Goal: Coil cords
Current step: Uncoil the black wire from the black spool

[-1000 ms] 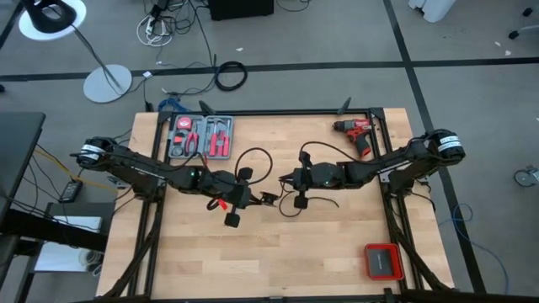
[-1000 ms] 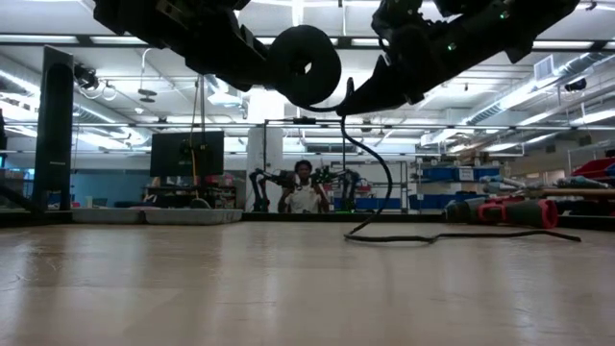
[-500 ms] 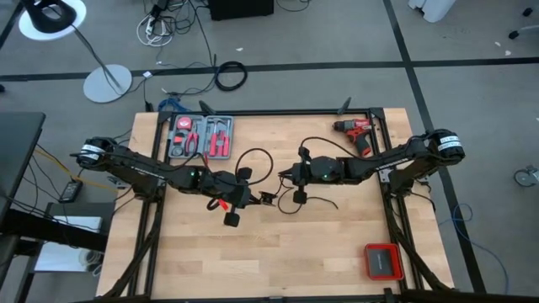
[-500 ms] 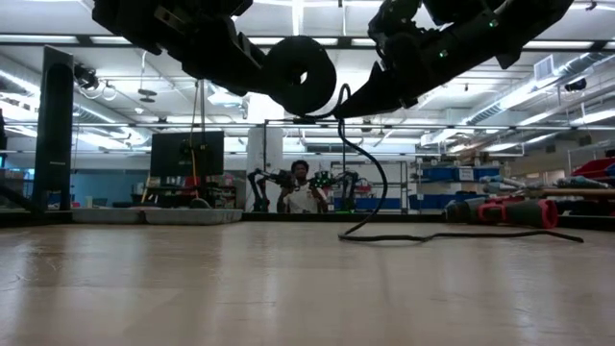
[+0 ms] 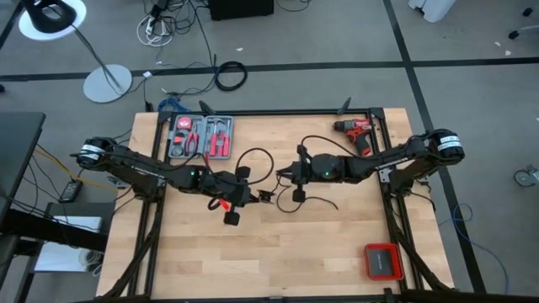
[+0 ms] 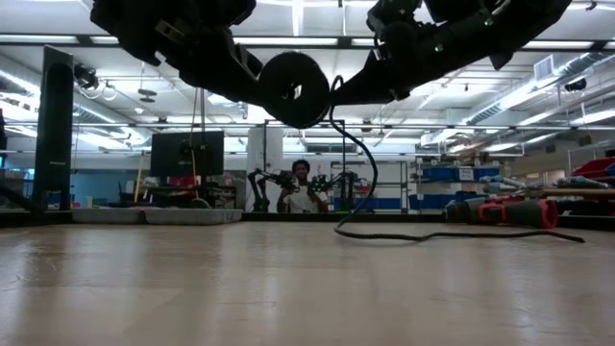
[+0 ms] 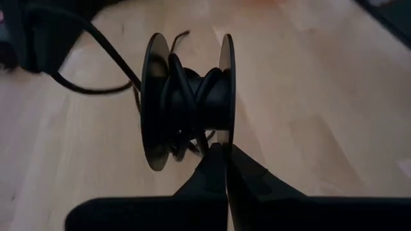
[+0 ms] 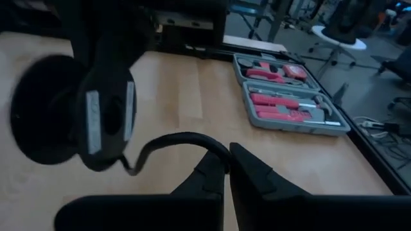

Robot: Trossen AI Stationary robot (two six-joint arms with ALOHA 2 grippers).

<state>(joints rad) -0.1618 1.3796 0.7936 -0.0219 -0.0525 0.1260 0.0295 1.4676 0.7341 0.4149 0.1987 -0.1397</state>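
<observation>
A black spool (image 7: 189,102) with two round flanges carries several turns of the thin black cord (image 7: 183,86). It hangs above the table's middle (image 6: 293,88), with my left gripper (image 7: 225,151) shut on it. My right gripper (image 8: 225,160) is shut on the cord a short way off the spool, close to the right of the left gripper (image 5: 263,198) in the high view. From the right gripper (image 6: 341,94) the cord drops to the table, and its tail (image 6: 461,234) lies along the wood toward the right. My left gripper pinches the rim of one flange (image 7: 226,136) between its two fingers. The fingers slant down from the table's left. The spool is lifted clear, its flanges upright. My right gripper pinches the cord (image 8: 215,146) between its two fingers, which lie across it and come nearly level from the table's right. One stretch arcs slack to the spool (image 8: 138,165). The other hangs down to the table.
A grey case of red tools (image 5: 200,136) lies at the far left of the table and a red drill (image 5: 355,130) at the far right. A red and black box (image 5: 381,260) sits near the front right corner. A person (image 6: 303,187) sits in the room beyond.
My left gripper has tipped down a little, and the spool hangs slightly lower. My right gripper has swung a little toward the table's far left with the cord. The foot of the hanging cord has slid a little to the left on the wood.
</observation>
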